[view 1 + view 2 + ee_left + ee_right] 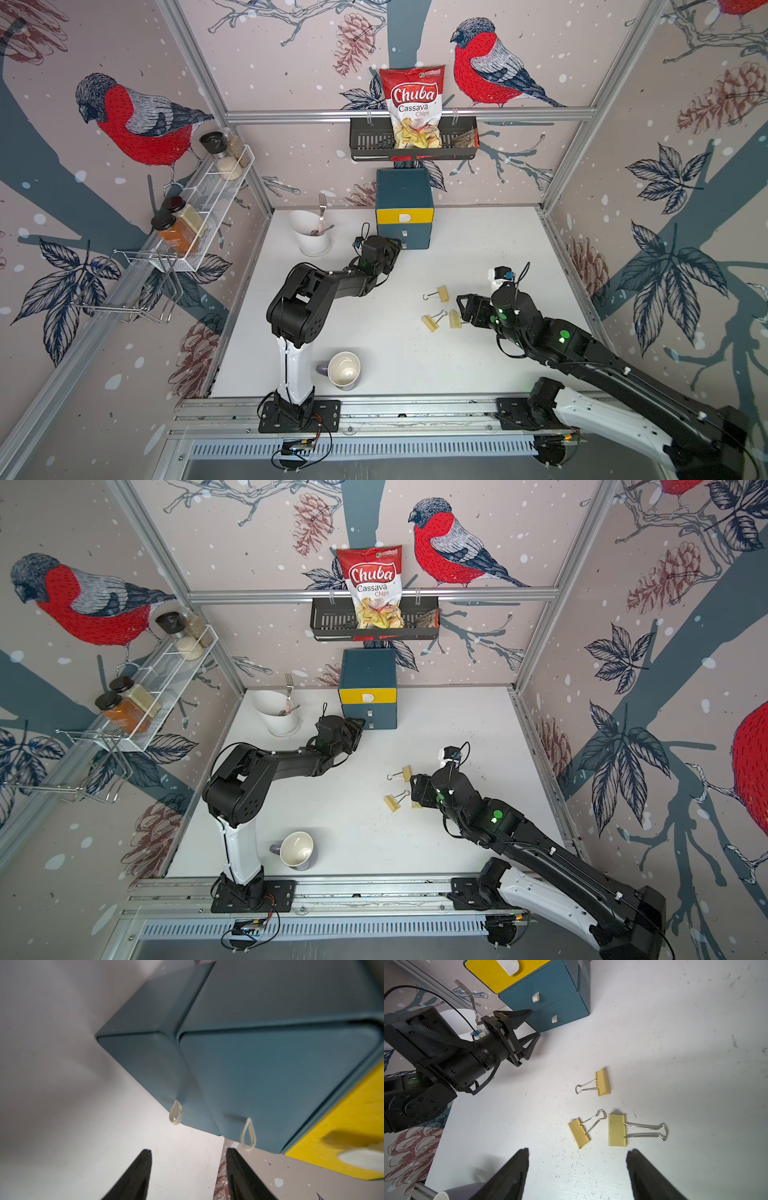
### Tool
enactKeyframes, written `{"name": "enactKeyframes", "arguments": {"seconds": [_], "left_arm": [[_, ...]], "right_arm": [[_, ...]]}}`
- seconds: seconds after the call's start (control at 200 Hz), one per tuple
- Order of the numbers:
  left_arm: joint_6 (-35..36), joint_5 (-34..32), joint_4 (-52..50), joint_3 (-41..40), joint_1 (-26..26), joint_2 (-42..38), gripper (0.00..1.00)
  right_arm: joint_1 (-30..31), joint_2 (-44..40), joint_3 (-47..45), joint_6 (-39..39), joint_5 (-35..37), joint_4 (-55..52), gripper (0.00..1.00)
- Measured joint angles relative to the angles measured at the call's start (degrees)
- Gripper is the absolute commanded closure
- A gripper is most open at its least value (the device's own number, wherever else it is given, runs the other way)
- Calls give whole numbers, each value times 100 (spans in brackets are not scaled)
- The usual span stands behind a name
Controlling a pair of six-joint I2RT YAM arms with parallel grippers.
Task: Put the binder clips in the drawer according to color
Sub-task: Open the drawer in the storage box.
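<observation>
currently my left claw (188, 1153) stands partly open and holds nothing. its tips sit just short of the drawer (270, 1084), near the white loop pulls (248, 1136) of the two teal fronts, and touch neither. the drawer stands at the rear of the worktop (374, 328), against the back wall and below the black basket (374, 141). its top front is yellow. whether that top front is fully pushed in, i cannot tell.

my right claw (578, 1152) stands wide open and also holds nothing. it hovers over the worktop right of centre. three pale-yellow binder clips (603, 1082) lie flat on the worktop just ahead of it, well apart from the drawer. two lie close beside each other nearest the right claw. the third lies a little farther on, toward the drawer.
</observation>
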Motion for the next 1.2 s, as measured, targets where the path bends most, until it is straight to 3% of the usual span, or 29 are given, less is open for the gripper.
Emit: {"name": "enactKeyframes", "arguments": {"seconds": [0.11, 0.545, 0.795, 0.945, 1.1, 1.201], "left_arm": [[-138, 157, 350, 28, -17, 350, 57], [-393, 424, 765, 599, 52, 1167, 58], [-422, 450, 894, 765, 85, 1333, 81], [-435, 448, 1025, 802, 85, 1375, 83], [-450, 448, 1064, 802, 85, 1419, 100], [-444, 446, 1113, 778, 85, 1419, 100]], "right_arm": [[0, 35, 0, 0, -4, 24, 21], [-118, 175, 0, -15, -109, 33, 21], [-205, 149, -17, -17, -131, 42, 21], [-234, 142, -20, -20, -184, 39, 21], [-260, 138, -55, -20, -227, 44, 21], [-262, 138, -85, -20, -238, 46, 21]]}}
